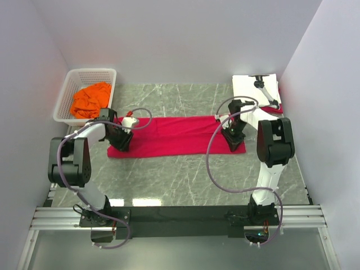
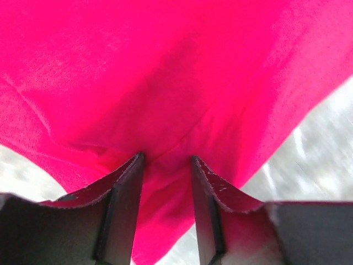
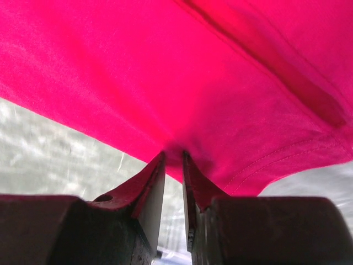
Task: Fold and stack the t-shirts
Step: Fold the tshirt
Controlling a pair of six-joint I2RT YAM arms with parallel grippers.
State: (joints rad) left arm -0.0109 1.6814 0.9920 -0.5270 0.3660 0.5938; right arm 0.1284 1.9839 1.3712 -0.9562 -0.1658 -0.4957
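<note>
Closest to the lens, the right gripper (image 3: 174, 157) had its jaws drawn nearly together, clenched on a fold of the red t-shirt (image 3: 182, 83) close to its hem. The cloth rose from the tips toward 12 o'clock and the stitched edge ran off toward 4 o'clock. On the other wrist, the left gripper (image 2: 165, 163) stood with its jaws partly apart and red cloth bunched down into the gap between them; whether they truly gripped it or only straddled it I could not tell. Seen from above, the red t-shirt lay as a long folded band across the middle of the grey marbled table (image 1: 185, 180), stretched from 9 o'clock to 3 o'clock. The left gripper was at its 9 o'clock end and the right gripper at its 3 o'clock end, each by a near corner. Farther out, at 10 o'clock, a white basket (image 1: 63, 98) stood against the left wall holding the crumpled orange t-shirt (image 1: 90, 101). At 2 o'clock, in the far right corner, the white t-shirt (image 1: 250, 85) with a black print lay flat.
</note>
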